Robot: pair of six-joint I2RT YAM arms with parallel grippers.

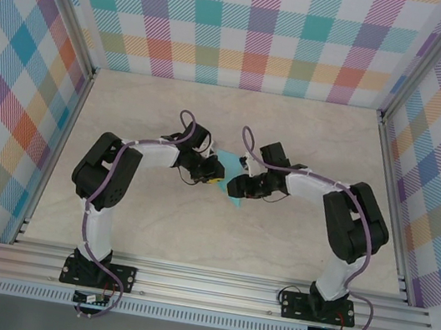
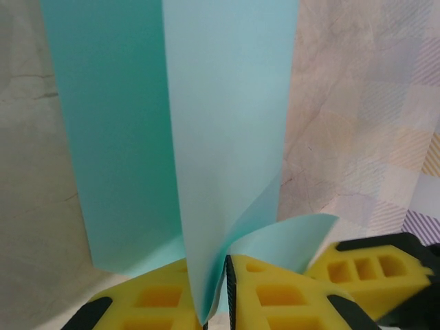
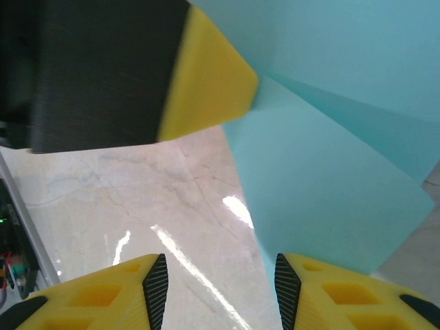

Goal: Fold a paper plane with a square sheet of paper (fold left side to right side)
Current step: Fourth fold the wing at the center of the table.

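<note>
The turquoise paper (image 1: 233, 200) lies at the table's middle between both arms, folded into long creased flaps. In the left wrist view one flap of the paper (image 2: 227, 124) stands up from the flat layer. My left gripper (image 2: 216, 306) is shut on the lower edge of that flap, its yellow pads (image 2: 158, 299) pressed together. In the right wrist view the paper (image 3: 330, 185) lies to the right and reaches the right finger. My right gripper (image 3: 220, 292) is open over bare table with nothing between its pads. The left gripper's yellow finger (image 3: 206, 75) hangs above the paper.
The tabletop (image 1: 235, 125) is pale marble, walled by plaid panels. An aluminium rail (image 1: 209, 286) runs along the near edge by the arm bases. The two grippers (image 1: 222, 178) sit very near each other, and the right gripper's yellow finger (image 2: 375, 268) shows in the left wrist view.
</note>
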